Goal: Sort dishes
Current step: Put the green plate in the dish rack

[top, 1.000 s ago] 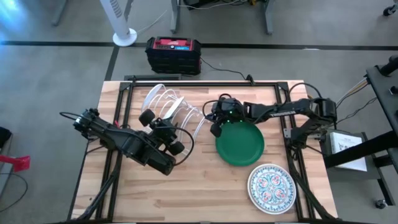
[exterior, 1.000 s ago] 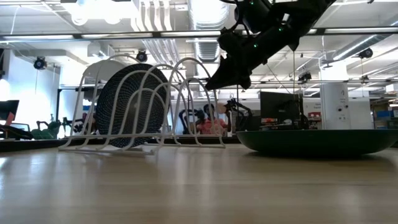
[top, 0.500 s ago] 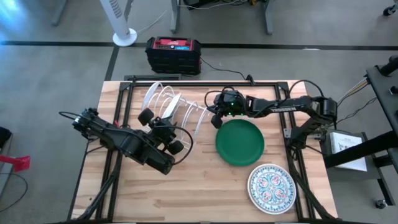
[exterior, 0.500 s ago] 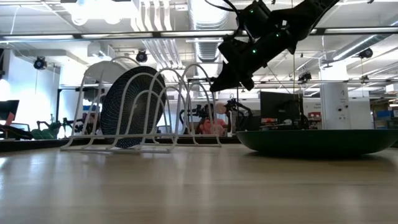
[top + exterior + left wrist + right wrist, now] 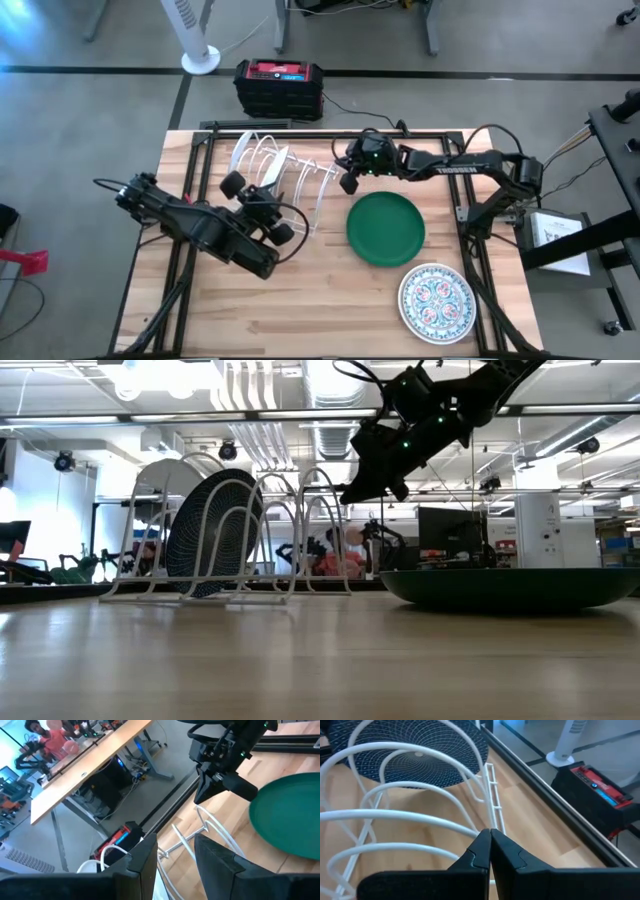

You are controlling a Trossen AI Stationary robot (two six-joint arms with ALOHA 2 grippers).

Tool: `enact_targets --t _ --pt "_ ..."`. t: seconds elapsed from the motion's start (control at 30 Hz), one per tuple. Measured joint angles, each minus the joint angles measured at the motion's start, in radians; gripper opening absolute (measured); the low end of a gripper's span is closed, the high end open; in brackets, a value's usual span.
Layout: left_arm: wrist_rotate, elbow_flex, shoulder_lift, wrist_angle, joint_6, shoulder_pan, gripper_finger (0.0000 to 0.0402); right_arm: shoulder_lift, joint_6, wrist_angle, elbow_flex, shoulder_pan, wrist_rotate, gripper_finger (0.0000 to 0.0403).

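Note:
A white wire rack (image 5: 300,178) stands at the table's far middle. A dark teal plate (image 5: 205,530) stands on edge in it near its left end. My left gripper (image 5: 268,202) hovers at the rack's near side, part open and empty. My right gripper (image 5: 347,185) is shut, with its tips at the rack's right end (image 5: 492,817). A green plate (image 5: 385,228) lies flat on the table, right of the rack. A floral plate (image 5: 436,302) lies at the near right. My left gripper has nothing between its two fingers, slanting a little downward. A white plate stands on edge in the rack, below the fingers. My right gripper's shut fingertips (image 5: 484,845) lie against the rack's last loop (image 5: 338,500) at its right end. They come slanting down from the table's right side. The fingers themselves hide the exact spot of touch.
A red and black box (image 5: 278,85) and a fan's white base (image 5: 200,60) stand on the floor beyond the far edge. Bare wood shows along the near edge, left of the floral plate.
My right gripper has moved toward the table's far edge, staying shut. The rack's right end has swung with it toward the far edge, while its left end has stayed about in place. The dark plate has turned along with the rack.

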Motion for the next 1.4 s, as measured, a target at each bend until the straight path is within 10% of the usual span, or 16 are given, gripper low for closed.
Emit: enact_targets --t 0.57,0.83,1.4 --pt "-0.052 0.001 -0.013 0.0 0.025 0.0 0.0119 -0.073 -0.043 -0.11 0.012 -0.033 -0.018 0.0" --pt "-0.059 0.001 -0.014 0.0 0.036 0.001 0.0119 -0.088 0.009 -0.117 0.01 -0.031 -0.272 0.0" --pt "-0.086 0.001 -0.014 0.0 0.058 0.001 0.0119 0.034 0.046 0.029 0.007 -0.037 -0.238 0.0"
